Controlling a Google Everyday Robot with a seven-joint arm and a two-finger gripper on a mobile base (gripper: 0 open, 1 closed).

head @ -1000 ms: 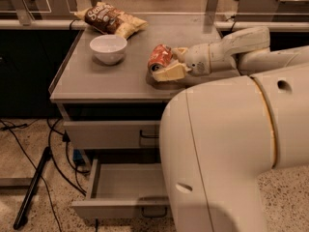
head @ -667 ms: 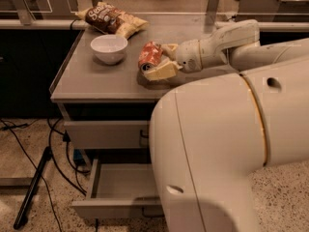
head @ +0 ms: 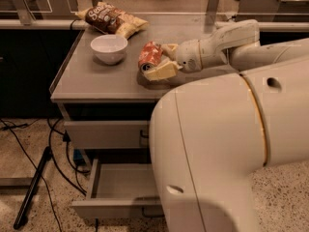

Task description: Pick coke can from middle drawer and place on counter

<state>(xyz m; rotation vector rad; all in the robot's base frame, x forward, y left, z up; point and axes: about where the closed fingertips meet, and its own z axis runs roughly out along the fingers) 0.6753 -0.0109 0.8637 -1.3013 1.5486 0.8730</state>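
Note:
The coke can (head: 148, 55) is red with a silver end and lies tilted just above the counter (head: 91, 83), right of its middle. My gripper (head: 156, 62) reaches in from the right and is opening around the can, with one cream finger (head: 159, 72) under it and the other at its upper right. The middle drawer (head: 113, 208) stands pulled open at the bottom, and what shows of its inside is bare. My arm and body hide the drawer's right part.
A white bowl (head: 109, 47) sits on the counter left of the can. A brown-and-yellow chip bag (head: 111, 19) lies at the back. The upper drawer front (head: 104, 133) is closed. Cables and a dark tripod leg (head: 31, 190) lie on the speckled floor at left.
My gripper has moved left across the counter with the can in it, closer to the bowl.

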